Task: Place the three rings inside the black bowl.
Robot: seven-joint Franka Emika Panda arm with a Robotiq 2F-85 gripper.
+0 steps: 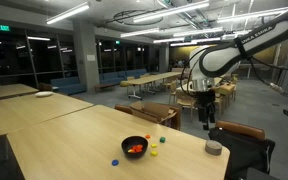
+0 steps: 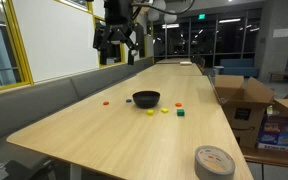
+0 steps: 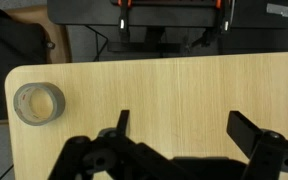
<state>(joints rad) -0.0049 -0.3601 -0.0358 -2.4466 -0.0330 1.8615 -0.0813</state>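
The black bowl [image 1: 134, 147] [image 2: 146, 98] sits on the long wooden table, and in an exterior view something red shows inside it. Tiny coloured pieces lie on the wood around it: a blue ring [image 1: 116, 160], a yellow piece [image 1: 152, 153] [image 2: 151, 111] and a green piece [image 1: 155, 146] [image 2: 181, 114]. My gripper [image 1: 207, 118] [image 2: 116, 45] [image 3: 184, 128] hangs high above the table, well away from the bowl. It is open, with only bare wood between its fingers. The wrist view shows neither bowl nor pieces.
A grey tape roll [image 1: 214, 148] [image 2: 214, 161] [image 3: 39, 103] lies near the table's end. More small coloured pieces [image 2: 106, 102] lie beside the bowl. Chairs [image 1: 239, 132] and cardboard boxes [image 2: 246, 100] stand beyond the table's edges.
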